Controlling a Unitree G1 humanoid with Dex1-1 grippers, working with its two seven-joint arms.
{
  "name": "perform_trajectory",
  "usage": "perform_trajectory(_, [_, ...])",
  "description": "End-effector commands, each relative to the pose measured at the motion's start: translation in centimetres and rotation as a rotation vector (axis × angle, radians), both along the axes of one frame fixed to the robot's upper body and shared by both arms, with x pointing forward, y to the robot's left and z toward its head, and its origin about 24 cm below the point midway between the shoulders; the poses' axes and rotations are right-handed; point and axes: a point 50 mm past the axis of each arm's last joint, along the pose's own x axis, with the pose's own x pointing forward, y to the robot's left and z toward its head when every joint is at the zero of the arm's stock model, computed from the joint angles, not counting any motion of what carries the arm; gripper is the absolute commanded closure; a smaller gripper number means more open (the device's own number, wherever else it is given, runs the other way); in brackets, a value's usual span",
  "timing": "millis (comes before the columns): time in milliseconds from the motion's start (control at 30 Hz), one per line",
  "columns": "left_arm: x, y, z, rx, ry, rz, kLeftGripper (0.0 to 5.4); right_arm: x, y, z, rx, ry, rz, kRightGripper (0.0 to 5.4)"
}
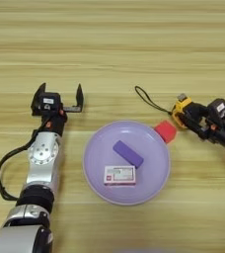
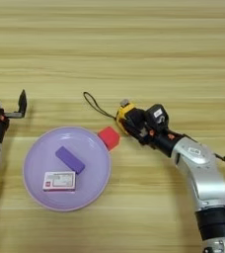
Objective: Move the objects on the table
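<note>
The table (image 1: 114,44) is a light wooden top with grain stripes running left to right, and all the things are in its near half.

The plate (image 1: 92,163), round and lilac, lies at the centre between the 2 arms. It holds 2 things: the block (image 1: 128,153), purple, with its long axis running from far left to near right, and the box (image 1: 119,175), flat and white, just near of the block, with its long axis left to right and its red mark at the left end. These 2 look already placed.

The left gripper (image 1: 60,96) hovers left of the plate over bare wood, its 2 fingers spread wide and pointing far, with nothing between them. It seems idle or waiting.

The right gripper (image 2: 129,121) reaches in from the right, pointing left, and is closed around the tape (image 2: 125,112), a yellow-and-black measure held up right of the plate and far of its rim. The grip likely carries the tape toward the plate. The strap (image 2: 95,106), a thin black loop, trails from the tape to the far left along the wood.

The cube (image 2: 109,138), small and red, touches the plate's right rim, just left of the tape, turned corner-on.
</note>
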Motion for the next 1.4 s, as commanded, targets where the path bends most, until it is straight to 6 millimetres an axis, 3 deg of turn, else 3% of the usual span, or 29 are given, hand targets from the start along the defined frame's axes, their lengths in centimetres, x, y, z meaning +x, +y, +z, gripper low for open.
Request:
perform_trajectory(33, [0.3, -0.2, 0.2, 0.006, -0.003, -0.005, 0.0, 0.3, 0.5, 2.4, 0.012, -0.091, 0.018, 3.0])
perform_trajectory(533, [0.3, -0.4, 0.1, 0.005, -0.004, -0.006, 0.0, -2.0, 4.7, 4.8, 0.037, -0.173, 0.208, 3.0])
perform_trajectory(933, [0.2, -0.5, 0.0, 0.004, -0.006, -0.007, 0.0, -2.9, 8.2, 1.3, 0.08, 0.006, 0.359, 3.0])
perform_trajectory(1400, [0.1, -0.6, 0.0, 0.006, -0.009, -0.009, 0.0, -2.3, 7.6, -1.4, 0.028, 0.092, 0.354, 3.0])
